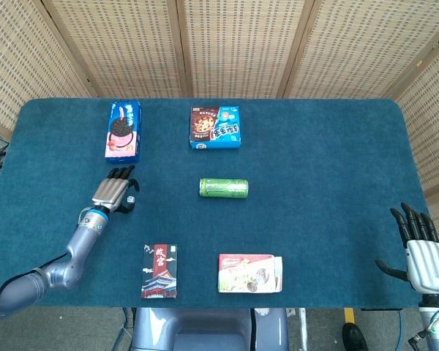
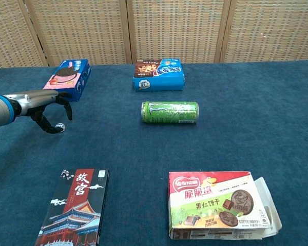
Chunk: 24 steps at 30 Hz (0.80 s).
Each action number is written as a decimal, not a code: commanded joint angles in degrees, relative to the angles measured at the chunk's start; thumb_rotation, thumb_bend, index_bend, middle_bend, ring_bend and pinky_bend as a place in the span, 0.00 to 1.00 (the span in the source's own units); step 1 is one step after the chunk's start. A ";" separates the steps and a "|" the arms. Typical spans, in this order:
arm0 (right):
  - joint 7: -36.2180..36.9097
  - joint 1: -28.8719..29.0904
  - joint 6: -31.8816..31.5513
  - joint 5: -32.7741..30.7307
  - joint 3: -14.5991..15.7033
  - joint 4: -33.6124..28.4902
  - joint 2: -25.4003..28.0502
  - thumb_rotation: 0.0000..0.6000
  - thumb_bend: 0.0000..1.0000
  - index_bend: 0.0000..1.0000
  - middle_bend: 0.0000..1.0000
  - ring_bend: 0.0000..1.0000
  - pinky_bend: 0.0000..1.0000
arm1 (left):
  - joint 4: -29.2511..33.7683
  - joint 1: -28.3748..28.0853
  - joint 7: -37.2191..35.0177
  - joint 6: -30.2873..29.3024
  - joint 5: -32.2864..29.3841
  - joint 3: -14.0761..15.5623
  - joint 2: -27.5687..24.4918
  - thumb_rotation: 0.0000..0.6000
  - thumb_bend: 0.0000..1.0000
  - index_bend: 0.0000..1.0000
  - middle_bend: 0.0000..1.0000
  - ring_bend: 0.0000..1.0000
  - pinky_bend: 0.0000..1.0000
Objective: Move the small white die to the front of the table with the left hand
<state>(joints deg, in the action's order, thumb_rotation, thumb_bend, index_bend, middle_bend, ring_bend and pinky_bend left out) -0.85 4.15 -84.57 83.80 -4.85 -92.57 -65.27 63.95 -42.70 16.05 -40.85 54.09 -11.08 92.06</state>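
The small white die (image 2: 61, 126) lies on the blue cloth at the left, just in front of the pink-and-blue Oreo box (image 2: 66, 78). My left hand (image 2: 50, 108) arches over it, fingers (image 2: 66, 108) above and the thumb curled down to the die's left side. The die still rests on the cloth; no grip shows. In the head view the die shows between the left hand's thumb and fingers. My right hand (image 1: 424, 252) hangs at the table's front right corner, fingers spread, empty.
A green can (image 1: 223, 188) lies on its side mid-table. A blue cookie box (image 1: 216, 127) sits behind it. At the front stand a dark pictured box (image 1: 159, 270), directly in front of the die, and a red-green biscuit box (image 1: 250, 273).
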 commanded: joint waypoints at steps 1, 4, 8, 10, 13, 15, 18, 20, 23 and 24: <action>0.03 0.01 0.04 -0.03 0.00 0.00 0.00 1.00 0.00 0.04 0.00 0.00 0.00 | -0.04 -0.07 0.35 -0.15 -0.65 0.16 -0.11 1.00 0.36 0.39 0.00 0.00 0.00; 0.08 0.02 0.05 -0.01 0.01 -0.02 0.03 1.00 0.00 0.04 0.00 0.00 0.00 | -0.45 -0.25 1.01 -0.27 -1.20 0.46 -0.08 1.00 0.36 0.43 0.00 0.00 0.00; 0.09 0.01 0.04 -0.02 0.00 -0.04 0.04 1.00 0.00 0.04 0.00 0.00 0.00 | -0.66 -0.43 1.33 -0.25 -1.85 0.63 0.20 1.00 0.36 0.52 0.00 0.00 0.00; 0.11 0.00 0.04 -0.05 0.00 -0.03 0.03 1.00 0.00 0.04 0.00 0.00 0.00 | -0.82 -0.57 1.55 -0.40 -2.02 0.69 0.39 1.00 0.36 0.52 0.00 0.00 0.00; 0.13 0.01 0.05 -0.07 -0.02 0.00 0.01 1.00 0.00 0.04 0.00 0.00 0.00 | -1.11 -0.74 2.06 -0.69 -2.53 0.72 0.68 1.00 0.36 0.52 0.00 0.00 0.00; 0.16 0.02 0.03 -0.06 -0.03 0.01 0.01 1.00 0.00 0.04 0.00 0.00 0.00 | -1.30 -0.81 2.48 -0.96 -2.94 0.77 0.86 1.00 0.36 0.52 0.00 0.00 0.00; 0.25 0.02 0.07 -0.10 -0.04 0.02 0.00 1.00 0.00 0.04 0.00 0.00 0.00 | -1.01 -0.88 2.94 -0.93 -3.55 0.85 0.62 1.00 0.36 0.52 0.00 0.00 0.00; 0.35 0.01 0.06 -0.14 -0.05 0.01 0.01 1.00 0.00 0.04 0.00 0.00 0.00 | 0.02 -0.86 3.07 -1.22 -3.67 0.77 -0.11 1.00 0.36 0.52 0.00 0.00 0.00; 0.42 0.03 0.15 -0.17 -0.04 -0.01 0.04 1.00 0.00 0.04 0.00 0.00 0.00 | 4.37 -0.40 1.75 -3.20 -2.19 -0.18 -2.86 1.00 0.36 0.52 0.00 0.00 0.00; 0.40 0.03 0.16 -0.18 -0.04 0.00 0.04 1.00 0.00 0.04 0.00 0.00 0.00 | 5.96 -0.16 1.23 -3.88 -1.47 -0.42 -3.88 1.00 0.36 0.52 0.00 0.00 0.00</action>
<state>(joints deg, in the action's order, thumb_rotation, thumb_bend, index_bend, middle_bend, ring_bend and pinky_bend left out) -0.44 4.18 -84.41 83.62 -4.89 -92.57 -65.23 66.72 -43.32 18.38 -43.12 51.24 -10.78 90.40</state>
